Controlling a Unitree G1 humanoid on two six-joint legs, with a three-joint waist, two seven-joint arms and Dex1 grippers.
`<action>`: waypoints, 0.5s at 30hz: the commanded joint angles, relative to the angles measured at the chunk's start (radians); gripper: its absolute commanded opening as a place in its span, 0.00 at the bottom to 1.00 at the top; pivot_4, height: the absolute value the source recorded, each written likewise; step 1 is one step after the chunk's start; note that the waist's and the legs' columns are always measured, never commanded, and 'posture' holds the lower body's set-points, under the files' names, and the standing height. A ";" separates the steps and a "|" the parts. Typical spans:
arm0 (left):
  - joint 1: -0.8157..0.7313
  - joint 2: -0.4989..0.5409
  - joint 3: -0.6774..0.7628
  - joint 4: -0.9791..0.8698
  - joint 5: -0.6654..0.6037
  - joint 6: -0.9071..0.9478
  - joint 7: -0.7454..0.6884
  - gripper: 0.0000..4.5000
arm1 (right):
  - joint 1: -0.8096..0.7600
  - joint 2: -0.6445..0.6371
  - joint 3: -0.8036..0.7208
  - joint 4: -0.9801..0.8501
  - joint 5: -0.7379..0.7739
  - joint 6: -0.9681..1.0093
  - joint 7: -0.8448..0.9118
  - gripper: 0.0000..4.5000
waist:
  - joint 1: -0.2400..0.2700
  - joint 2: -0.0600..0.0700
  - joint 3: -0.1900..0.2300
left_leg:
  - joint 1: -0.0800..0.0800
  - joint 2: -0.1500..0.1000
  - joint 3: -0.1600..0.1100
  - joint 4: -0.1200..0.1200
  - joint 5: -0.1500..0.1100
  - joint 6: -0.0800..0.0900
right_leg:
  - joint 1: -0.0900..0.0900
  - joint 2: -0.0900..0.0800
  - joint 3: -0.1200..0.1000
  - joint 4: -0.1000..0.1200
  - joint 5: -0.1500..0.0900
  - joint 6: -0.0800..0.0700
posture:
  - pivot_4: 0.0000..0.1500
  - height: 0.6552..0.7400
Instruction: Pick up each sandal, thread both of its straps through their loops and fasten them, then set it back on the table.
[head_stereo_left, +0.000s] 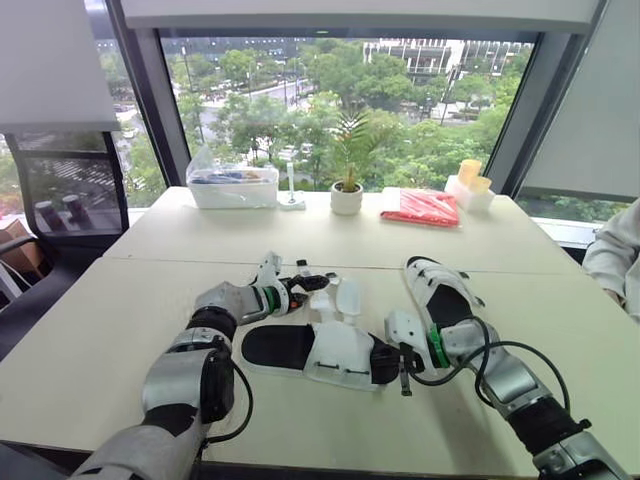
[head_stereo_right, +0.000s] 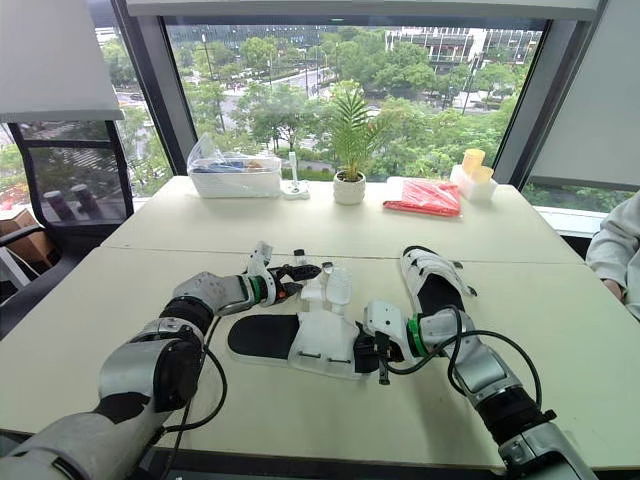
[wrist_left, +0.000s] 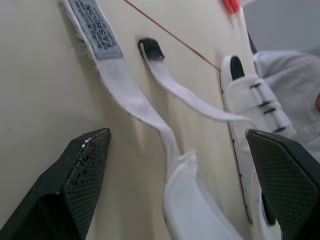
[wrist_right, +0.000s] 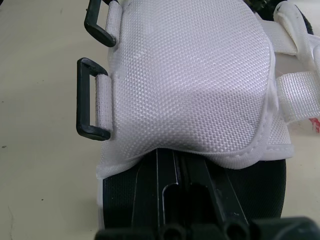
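Two white mesh sandals with black insoles lie on the pale table (head_stereo_left: 300, 430): the farther sandal (head_stereo_left: 440, 290) sits off to the right, and the nearer sandal (head_stereo_left: 310, 350) lies flat between the arms. The left gripper (head_stereo_left: 316, 284) is spread wide and empty, just beside the nearer sandal's loose white woven straps (wrist_left: 120, 85), which trail across the tabletop. The right gripper (head_stereo_left: 397, 362) sits at that sandal's right-hand end, against the white flap with the black plastic loops (wrist_right: 90, 100) — whether it has closed on anything cannot be told.
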 joint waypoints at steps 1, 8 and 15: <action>-0.008 -0.011 0.036 0.042 -0.002 -0.072 0.080 0.99 | 0.029 0.001 0.046 0.015 -0.050 0.031 0.000 0.00 | 0.000 0.000 -0.001 | 0.000 0.000 0.000 0.000 0.000 0.000 | 0.000 0.000 0.000 0.000 0.000 0.000 | 1.00 0.97; -0.002 -0.034 0.103 0.078 -0.017 -0.197 0.193 0.94 | 0.027 -0.001 0.049 0.009 -0.060 0.031 0.000 0.00 | -0.001 0.000 -0.007 | 0.000 0.000 0.000 -0.001 0.000 0.000 | 0.000 0.000 0.000 0.000 0.000 0.000 | 1.00 0.97; 0.000 -0.037 0.150 0.094 -0.031 -0.249 0.242 0.20 | 0.027 -0.001 0.059 0.008 -0.068 0.028 -0.001 0.00 | -0.003 0.000 -0.007 | 0.000 0.000 0.000 -0.002 0.000 0.000 | -0.001 0.000 0.000 0.000 0.000 0.000 | 1.00 0.97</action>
